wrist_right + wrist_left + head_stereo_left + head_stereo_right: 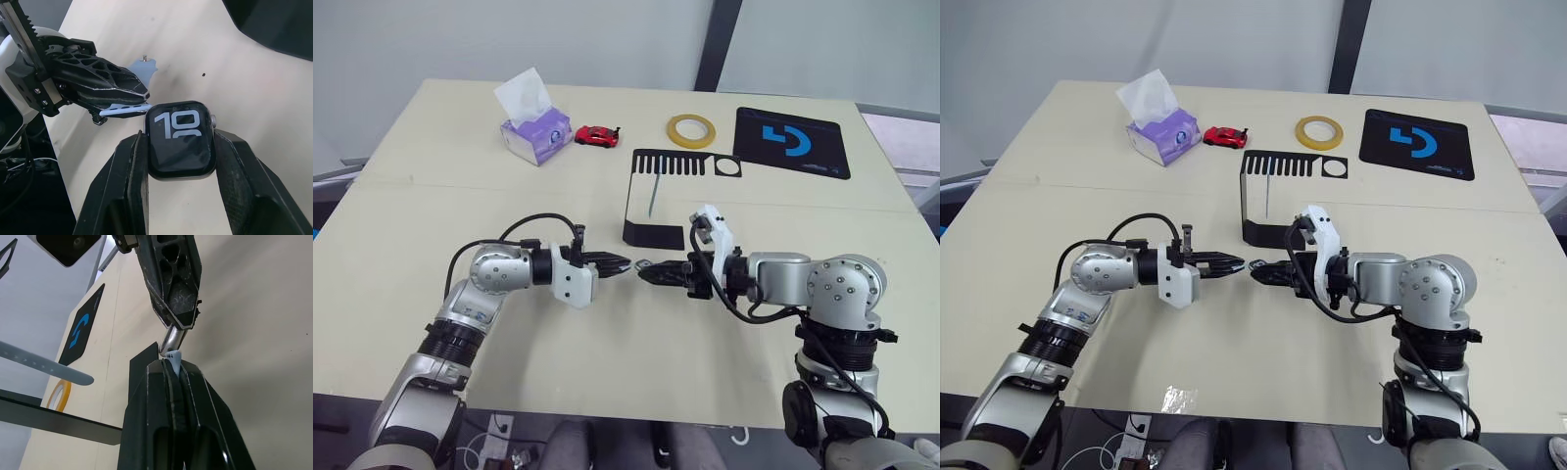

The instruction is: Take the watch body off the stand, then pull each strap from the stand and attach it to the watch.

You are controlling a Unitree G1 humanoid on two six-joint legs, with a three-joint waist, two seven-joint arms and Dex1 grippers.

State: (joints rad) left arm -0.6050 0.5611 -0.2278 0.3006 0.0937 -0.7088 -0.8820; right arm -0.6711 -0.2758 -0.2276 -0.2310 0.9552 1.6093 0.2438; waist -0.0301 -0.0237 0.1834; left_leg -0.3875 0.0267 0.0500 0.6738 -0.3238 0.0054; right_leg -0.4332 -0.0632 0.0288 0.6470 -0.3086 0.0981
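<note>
Right gripper (178, 147) pinches watch body (181, 138) between both fingers, screen up, above table (607, 362), near of stand (656, 201). Left gripper (625, 263) pressed together on pale strap (128, 108); strap end touches watch body's left edge. Grippers meet tip to tip at table centre. Second strap (654, 194) hangs from stand's slotted top plate, far of both grippers. Tissue box (534, 125), red toy car (597, 136), tape roll (691, 130), black mat (792, 142) along far edge.
</note>
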